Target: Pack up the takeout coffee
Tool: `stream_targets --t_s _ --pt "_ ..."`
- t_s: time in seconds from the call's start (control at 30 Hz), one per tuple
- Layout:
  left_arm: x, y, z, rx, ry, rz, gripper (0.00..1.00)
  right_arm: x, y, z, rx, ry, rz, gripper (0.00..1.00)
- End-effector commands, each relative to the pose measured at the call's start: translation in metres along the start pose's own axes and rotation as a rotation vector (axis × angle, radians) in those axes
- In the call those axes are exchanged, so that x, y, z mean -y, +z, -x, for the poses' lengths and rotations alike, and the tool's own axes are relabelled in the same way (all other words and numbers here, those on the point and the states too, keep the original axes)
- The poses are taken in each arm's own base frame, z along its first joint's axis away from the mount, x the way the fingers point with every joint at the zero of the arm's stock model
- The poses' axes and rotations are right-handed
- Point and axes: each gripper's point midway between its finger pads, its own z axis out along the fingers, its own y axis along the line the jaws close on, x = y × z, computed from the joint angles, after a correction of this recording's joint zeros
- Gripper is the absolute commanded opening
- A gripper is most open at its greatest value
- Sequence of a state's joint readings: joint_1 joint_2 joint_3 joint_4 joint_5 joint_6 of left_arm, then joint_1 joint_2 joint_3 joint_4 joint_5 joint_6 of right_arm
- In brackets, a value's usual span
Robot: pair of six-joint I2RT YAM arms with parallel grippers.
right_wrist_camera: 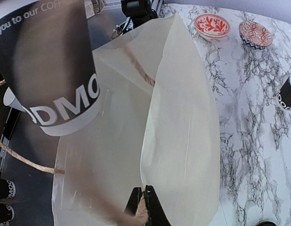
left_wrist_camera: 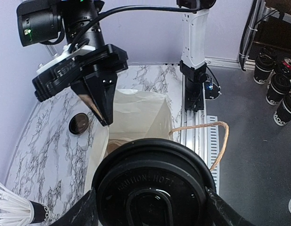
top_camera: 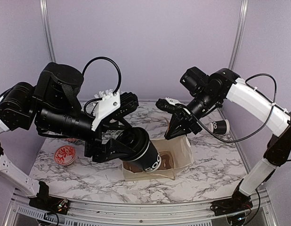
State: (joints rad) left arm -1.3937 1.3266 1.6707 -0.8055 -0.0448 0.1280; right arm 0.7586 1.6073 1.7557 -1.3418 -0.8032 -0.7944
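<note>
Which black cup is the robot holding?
The lidded takeout coffee, held by the left gripper and tilted over the paper bag. One lidless cup lies on its side; a third cup holds straws.

A robot test cell in a lab: plain lilac wall panels [top_camera: 145,47] framed by silver aluminium posts [top_camera: 47,28] enclose the white marble-patterned tabletop [top_camera: 89,181]. Beside that tabletop, spare black paper cups [left_wrist_camera: 279,88] stand on a grey floor [left_wrist_camera: 249,155].
</note>
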Motion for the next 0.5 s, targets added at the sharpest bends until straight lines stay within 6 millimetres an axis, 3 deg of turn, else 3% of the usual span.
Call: stream_targets --t_s 0.0,0.13,0.47 --pt "0.014 -0.034 0.028 0.103 0.018 -0.029 0.40 0.004 0.006 0.003 -0.001 0.038 0.014 0.03" --pt "0.008 -0.041 0.026 0.090 0.025 0.025 0.40 0.002 0.005 0.005 0.005 0.027 0.018 0.03" --pt "-0.018 0.022 -0.011 -0.141 0.168 0.216 0.41 -0.009 0.001 0.011 0.040 0.016 0.059 0.05"
